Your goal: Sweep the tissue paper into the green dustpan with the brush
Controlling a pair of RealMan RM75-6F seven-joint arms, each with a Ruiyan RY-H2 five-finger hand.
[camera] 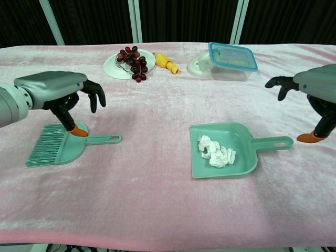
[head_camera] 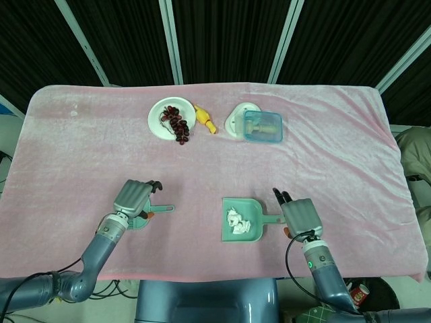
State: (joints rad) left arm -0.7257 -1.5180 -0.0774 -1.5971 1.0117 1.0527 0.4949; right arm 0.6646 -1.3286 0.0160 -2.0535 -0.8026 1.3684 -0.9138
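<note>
A pink cloth (head_camera: 337,148) covers the one table, and on it lie one green dustpan (camera: 227,137), one green brush (camera: 58,149), one white plate (head_camera: 159,121) of dark grapes (head_camera: 178,124), a second white plate (head_camera: 236,121) partly under one clear blue-lidded box (head_camera: 262,126), and one small yellow item (head_camera: 205,120) between the plates. The dustpan sits near the front edge, right of centre, its handle pointing toward the right hand (camera: 315,89); the brush lies flat at the front left with its bristles pointing left. The left hand (camera: 52,90) hovers just above the brush with its fingers spread and curled downward, holding nothing; the right hand is raised above the end of the dustpan handle, fingers apart, also holding nothing. The chest view shows clear air between the right hand and its tool, while the head view has the left hand (head_camera: 133,198) covering most of the brush (head_camera: 158,210) and the right hand (head_camera: 300,217) overlapping the handle end. The tissue paper (camera: 216,152) is one crumpled white clump lying inside the dustpan, toward its open left side.
</note>
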